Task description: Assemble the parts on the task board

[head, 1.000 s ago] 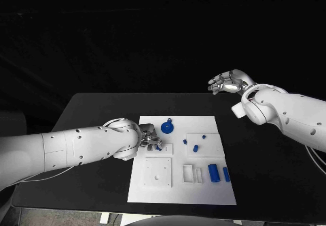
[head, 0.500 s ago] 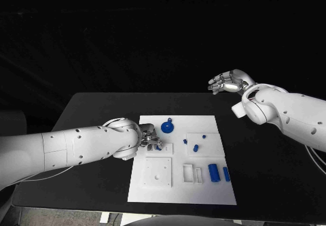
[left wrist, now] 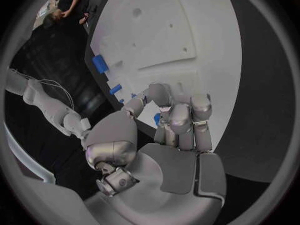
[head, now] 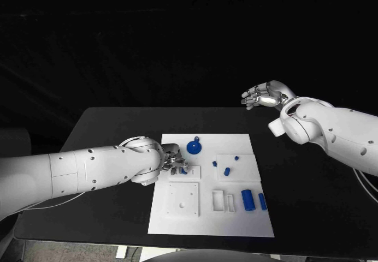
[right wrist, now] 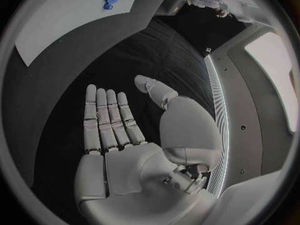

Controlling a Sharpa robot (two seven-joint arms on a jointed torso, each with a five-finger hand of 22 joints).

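The white task board (head: 236, 224) lies in the middle of the black table. My left hand (head: 173, 164) rests over the board's left side, its fingers curled around a small blue part (head: 183, 170) at a small raised square block. The left wrist view shows this hand (left wrist: 178, 120) pinching the small blue part (left wrist: 157, 118) between its fingertips. A round blue part (head: 194, 147) lies near the board's far edge. Small blue pegs (head: 226, 171) stand right of it. Two blue cylinders (head: 248, 200) lie at the right. My right hand (head: 264, 95) hangs open beyond the table's far edge, holding nothing.
A square white plate with holes (head: 183, 199) and a slotted white block (head: 223, 201) sit on the board's near half. In the right wrist view my right hand (right wrist: 119, 120) is spread in front of the black curtain, with the board (right wrist: 62, 20) far off.
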